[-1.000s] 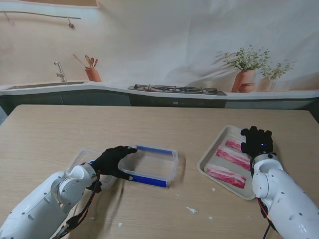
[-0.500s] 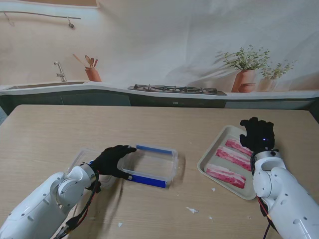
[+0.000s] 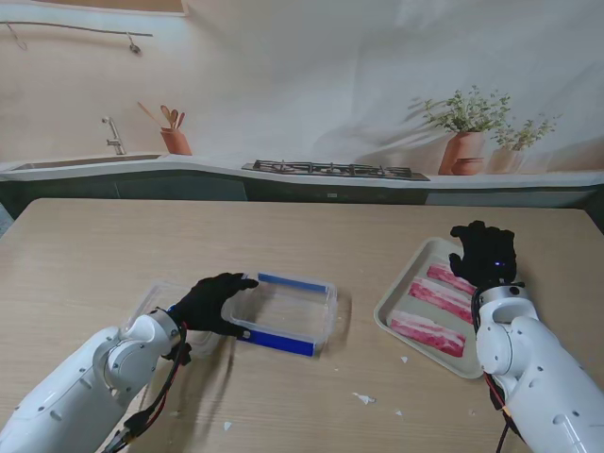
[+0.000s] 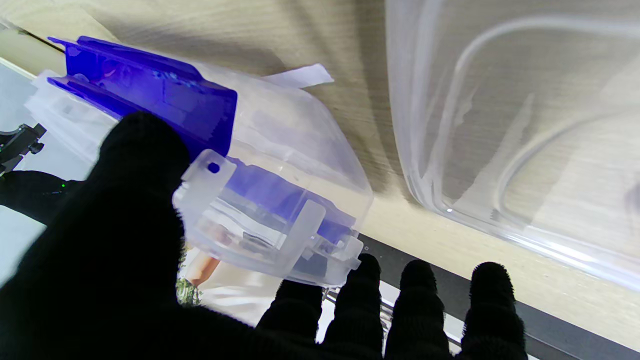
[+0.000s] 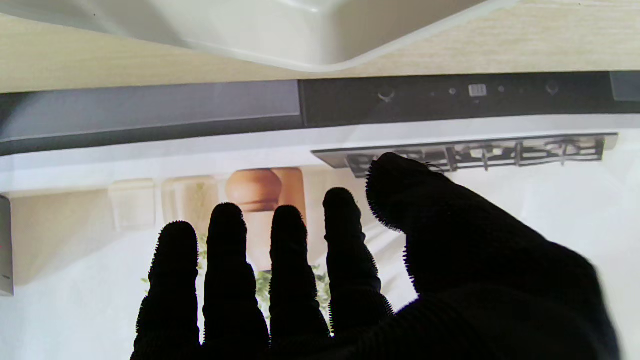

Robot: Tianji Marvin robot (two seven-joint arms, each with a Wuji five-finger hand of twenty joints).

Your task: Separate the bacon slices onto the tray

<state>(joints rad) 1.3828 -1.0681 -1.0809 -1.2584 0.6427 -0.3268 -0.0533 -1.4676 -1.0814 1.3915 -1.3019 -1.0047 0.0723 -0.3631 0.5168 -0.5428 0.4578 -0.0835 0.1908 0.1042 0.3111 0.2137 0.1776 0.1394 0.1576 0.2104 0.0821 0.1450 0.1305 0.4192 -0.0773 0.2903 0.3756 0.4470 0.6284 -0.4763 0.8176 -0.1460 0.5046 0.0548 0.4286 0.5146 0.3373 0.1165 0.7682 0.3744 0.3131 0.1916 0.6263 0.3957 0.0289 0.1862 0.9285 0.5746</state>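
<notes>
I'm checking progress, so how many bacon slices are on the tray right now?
3, side by side on the tray: the nearest slice, the middle slice, and the farthest slice, partly covered by the right hand. The hand may hide more.

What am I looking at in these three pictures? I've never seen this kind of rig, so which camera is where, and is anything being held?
This is a two-armed robot with five-finger hands in black gloves. The wide picture comes from a camera on its stand, looking down at a wooden table. The other two come from wrist cameras looking along the fingers, and they appear upside down.

The left hand is open at the rim of a clear container with blue clips; a clear lid lies beside it. The left wrist view shows the thumb and fingers spread at that rim.

On the right sits a pale tray with three bacon slices laid apart. The right hand hovers over the tray's far end, fingers spread, holding nothing.
</notes>
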